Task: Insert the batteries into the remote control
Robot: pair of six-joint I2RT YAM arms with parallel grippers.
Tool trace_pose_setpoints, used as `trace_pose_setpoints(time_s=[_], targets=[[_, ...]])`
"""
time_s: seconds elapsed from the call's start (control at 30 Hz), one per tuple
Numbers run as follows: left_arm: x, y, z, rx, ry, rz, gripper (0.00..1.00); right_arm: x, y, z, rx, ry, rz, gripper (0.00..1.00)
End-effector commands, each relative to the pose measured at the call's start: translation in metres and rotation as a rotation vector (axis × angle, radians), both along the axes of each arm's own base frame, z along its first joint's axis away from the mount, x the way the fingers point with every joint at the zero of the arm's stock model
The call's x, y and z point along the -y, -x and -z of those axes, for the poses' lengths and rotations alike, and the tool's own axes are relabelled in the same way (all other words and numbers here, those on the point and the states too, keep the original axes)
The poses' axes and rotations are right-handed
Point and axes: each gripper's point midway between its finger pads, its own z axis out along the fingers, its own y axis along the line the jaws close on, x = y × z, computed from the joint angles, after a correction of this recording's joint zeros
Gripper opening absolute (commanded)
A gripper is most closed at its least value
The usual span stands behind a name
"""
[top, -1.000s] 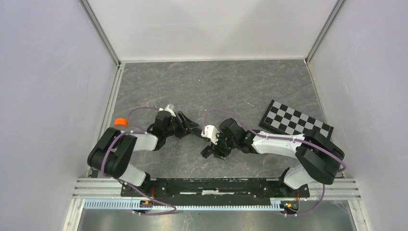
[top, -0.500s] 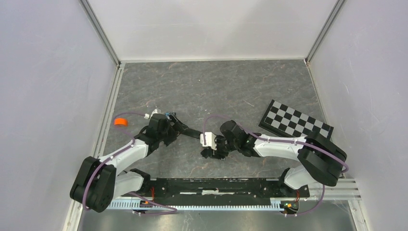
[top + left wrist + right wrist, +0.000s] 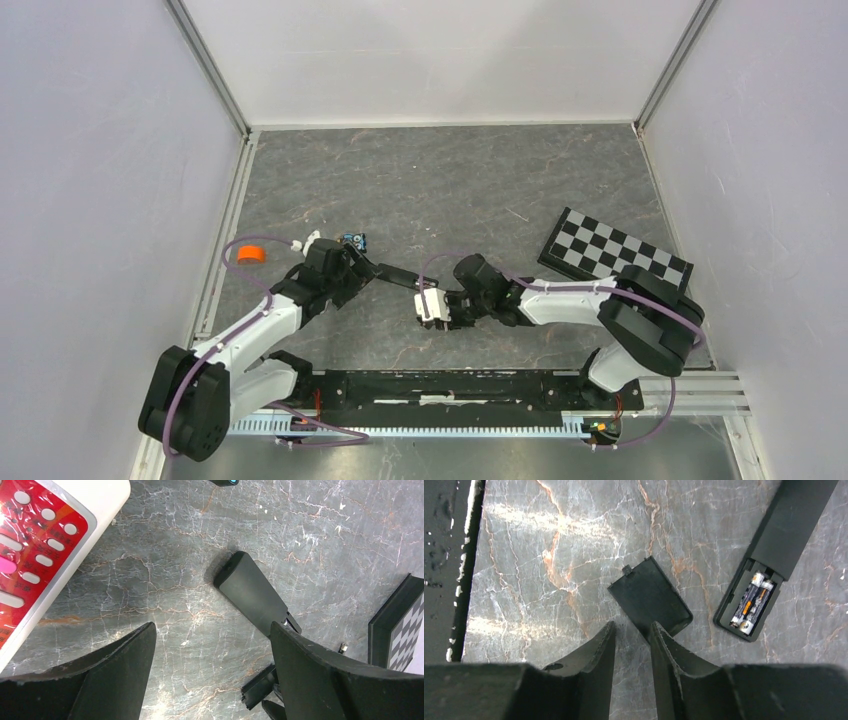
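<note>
Left gripper [image 3: 212, 630] was found spread wide, nothing held | right gripper [image 3: 631, 630] was found narrowly parted, nothing clasped, tips just beside the detached battery cover [image 3: 649, 600] | two batteries [image 3: 754, 602] were noted seated in the black remote's [image 3: 791, 525] open compartment.

On my right wrist feed, the jaws stand at the bottom of the frame with only a narrow gap between them and nothing in it. Just beyond their tips a loose black battery cover [image 3: 649, 600] lies flat on the grey marbled surface [image 3: 549, 555], its near corner hidden behind one jaw. Toward the frame's upper right I see the black remote control [image 3: 791, 525] lying back-up. Its compartment is open, with two batteries [image 3: 753, 601] side by side inside, their silvery ends showing. A dark strip [image 3: 446, 580] runs down the frame's left edge.
</note>
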Motion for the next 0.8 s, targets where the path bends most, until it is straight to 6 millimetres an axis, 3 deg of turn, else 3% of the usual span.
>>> trace_pose_setpoints(time_s=[0.0, 0.3, 0.5, 0.77], targets=[[0.0, -0.012, -0.018, 0.067, -0.013, 0.017, 0.89, -0.012, -0.003, -0.005, 0.037, -0.028, -0.061, 0.37], [0.002, -0.016, -0.022, 0.089, 0.0, 0.036, 0.88, -0.009, -0.01, 0.013, 0.008, 0.028, 0.012, 0.23], [-0.001, -0.016, -0.023, 0.088, -0.015, 0.04, 0.87, -0.005, -0.005, 0.024, -0.057, 0.076, 0.042, 0.0], [-0.001, -0.011, -0.022, 0.103, -0.023, 0.073, 0.82, -0.026, -0.01, -0.002, -0.157, -0.019, 0.166, 0.0]])
